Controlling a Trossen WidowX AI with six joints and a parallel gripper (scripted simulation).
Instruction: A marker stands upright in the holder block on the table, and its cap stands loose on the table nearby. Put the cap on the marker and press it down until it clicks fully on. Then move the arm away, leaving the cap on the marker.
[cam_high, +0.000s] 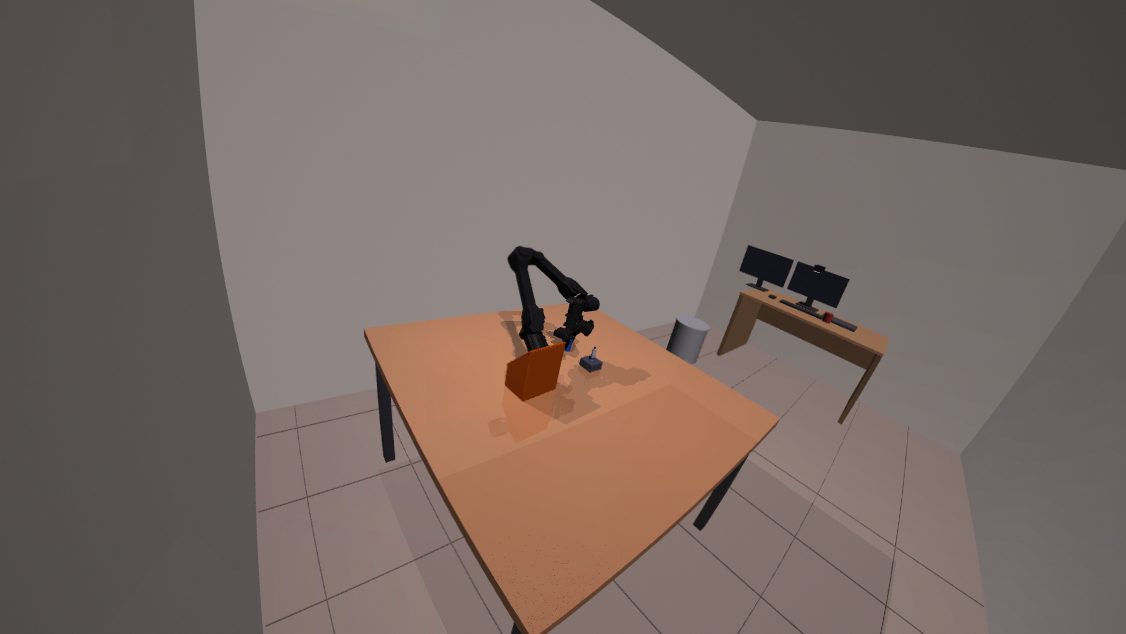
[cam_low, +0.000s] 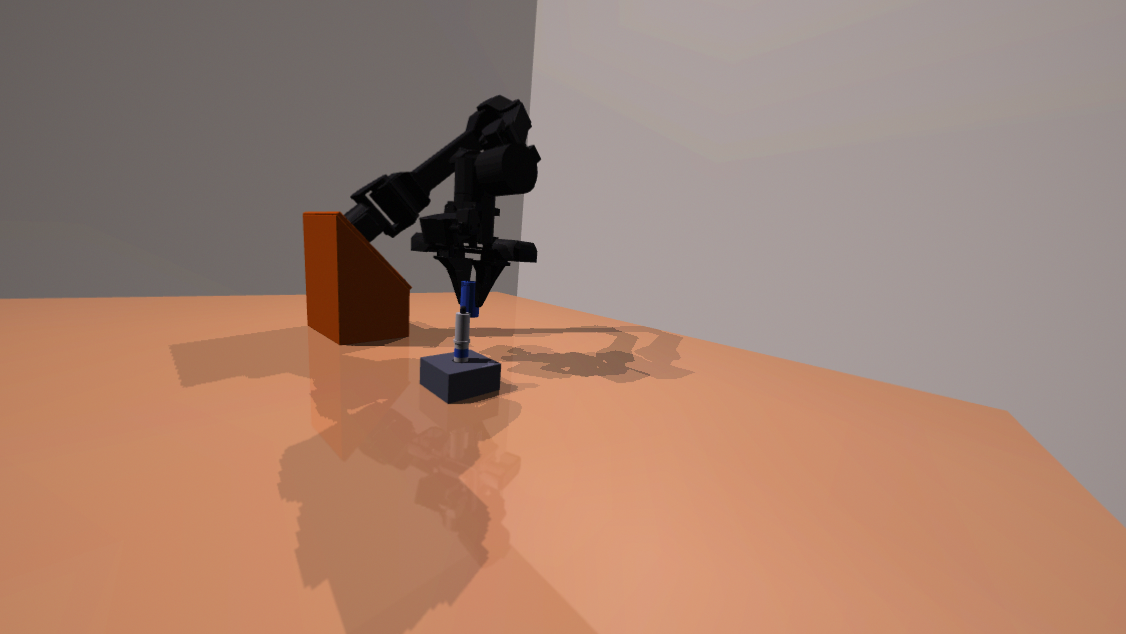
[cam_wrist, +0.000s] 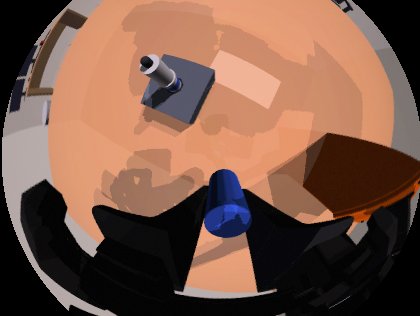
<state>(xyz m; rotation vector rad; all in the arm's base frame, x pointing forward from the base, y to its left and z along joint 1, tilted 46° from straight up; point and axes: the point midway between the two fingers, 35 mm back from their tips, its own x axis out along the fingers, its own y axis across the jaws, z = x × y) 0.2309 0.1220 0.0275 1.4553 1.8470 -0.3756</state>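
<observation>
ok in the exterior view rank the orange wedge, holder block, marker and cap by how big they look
1. orange wedge
2. holder block
3. marker
4. cap, held in the gripper

The gripper's fingers cover part of the cap, so the marker-cap order is less sure.

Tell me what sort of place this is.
Probably an office or lab room: a tiled floor, a side desk with two monitors, and a robot arm working on a large table.
</observation>
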